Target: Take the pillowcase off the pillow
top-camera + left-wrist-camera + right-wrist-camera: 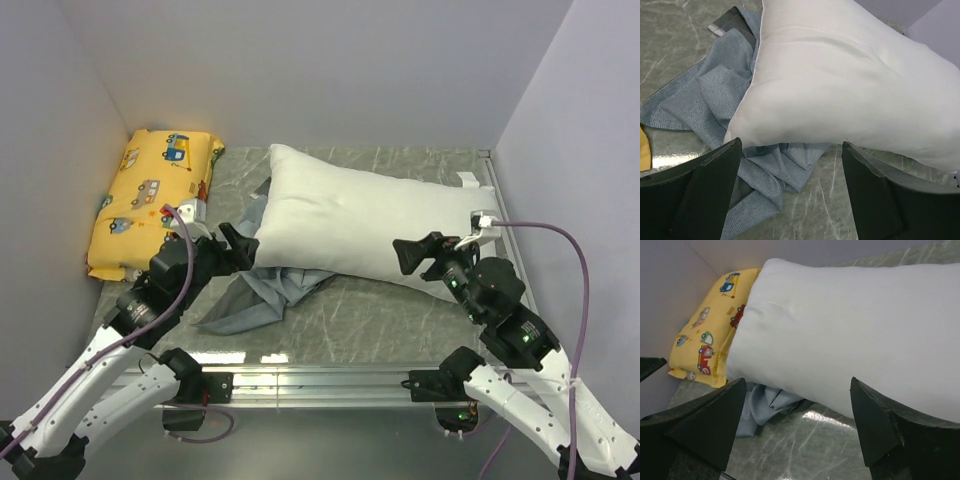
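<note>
Left gripper (790, 145), right gripper (797, 382) agape; pillow (365, 215) overlapping crumpled pillowcase (262, 295).

- Pillow (850, 325): white and bare.
- Cushion (707, 340): yellow with a vehicle print, to the left of the pillow.
- Pillowcase (765, 407): blue-grey, crumpled on the table (805, 450) under the pillow's lower left edge.
- Gripper (797, 390): jaws spread wide, raised above the table.

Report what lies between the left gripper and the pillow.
The crumpled pillowcase lies there. Its blue-grey folds spill from under the edge of the pillow toward the open left gripper. The left wrist view shows this best.
</note>
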Tool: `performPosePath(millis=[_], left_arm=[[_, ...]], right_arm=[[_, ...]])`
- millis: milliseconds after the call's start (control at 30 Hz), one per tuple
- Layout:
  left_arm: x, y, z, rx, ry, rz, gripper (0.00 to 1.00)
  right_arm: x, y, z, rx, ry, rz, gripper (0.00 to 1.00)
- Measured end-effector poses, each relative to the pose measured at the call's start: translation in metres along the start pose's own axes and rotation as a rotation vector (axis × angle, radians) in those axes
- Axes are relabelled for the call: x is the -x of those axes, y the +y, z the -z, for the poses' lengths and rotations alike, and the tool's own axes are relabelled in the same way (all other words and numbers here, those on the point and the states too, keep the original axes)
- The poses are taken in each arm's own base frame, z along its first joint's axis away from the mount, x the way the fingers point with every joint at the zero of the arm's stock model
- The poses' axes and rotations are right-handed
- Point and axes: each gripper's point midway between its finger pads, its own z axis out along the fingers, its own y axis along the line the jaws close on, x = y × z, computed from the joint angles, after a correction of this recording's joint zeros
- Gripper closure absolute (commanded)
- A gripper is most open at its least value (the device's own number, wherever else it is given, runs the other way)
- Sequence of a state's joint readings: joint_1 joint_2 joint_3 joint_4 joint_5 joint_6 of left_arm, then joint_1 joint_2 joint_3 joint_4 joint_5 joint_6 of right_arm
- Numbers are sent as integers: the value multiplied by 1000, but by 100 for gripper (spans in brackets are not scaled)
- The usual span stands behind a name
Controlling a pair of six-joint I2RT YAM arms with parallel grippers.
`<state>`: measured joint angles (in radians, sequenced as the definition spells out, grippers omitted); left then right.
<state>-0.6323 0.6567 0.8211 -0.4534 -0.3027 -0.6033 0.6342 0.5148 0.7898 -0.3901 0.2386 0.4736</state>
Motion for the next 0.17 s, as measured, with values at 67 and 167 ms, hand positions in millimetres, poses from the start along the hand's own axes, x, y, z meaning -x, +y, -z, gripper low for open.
performPosePath(millis=[67, 167], left_arm=[[-5, 2, 0, 2, 8, -2, 14], [-8, 3, 1, -4, 13, -3, 15]], right_arm=[[-5, -6, 2, -18, 7, 9, 9], [-16, -14, 3, -41, 37, 22, 9]])
